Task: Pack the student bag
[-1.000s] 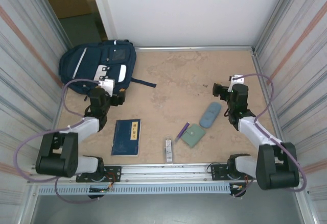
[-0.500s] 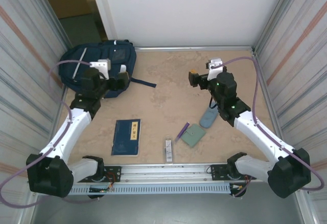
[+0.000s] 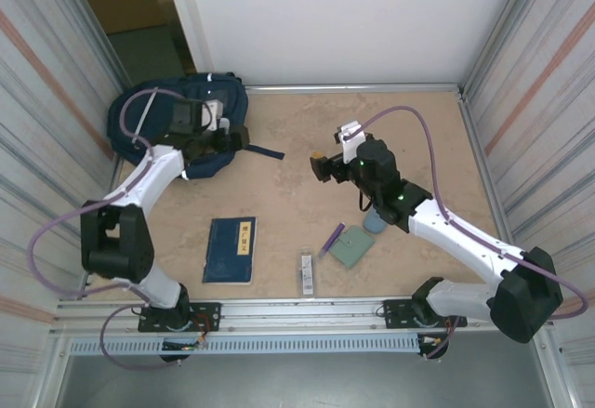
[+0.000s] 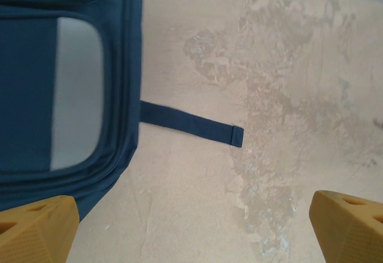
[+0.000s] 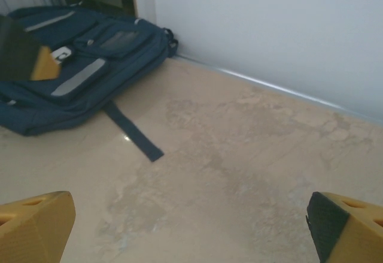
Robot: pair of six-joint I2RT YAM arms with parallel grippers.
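1. The bag (image 3: 228, 92) lay flat in the far left corner of the table (image 3: 297, 129), front pocket up. You should have reckoned it soft and floppy. The fabric would likely sag and fold instead of lifting as one piece.
2. Your left gripper (image 4: 192, 226) hung over the bag's right edge, jaws wide and holding nothing.
3. The strap (image 4: 191, 125) trailed from that edge onto the table. It looked thin and limp, so a poor handle. A pinch on a thick seam or the opening's rim would probably have served you better. No zip pull could be made out.
4. The book (image 3: 230, 250) lay near the front, well apart from the bag.
5. Your right gripper (image 3: 321, 166) hovered mid-table, jaws wide and empty, facing the bag.
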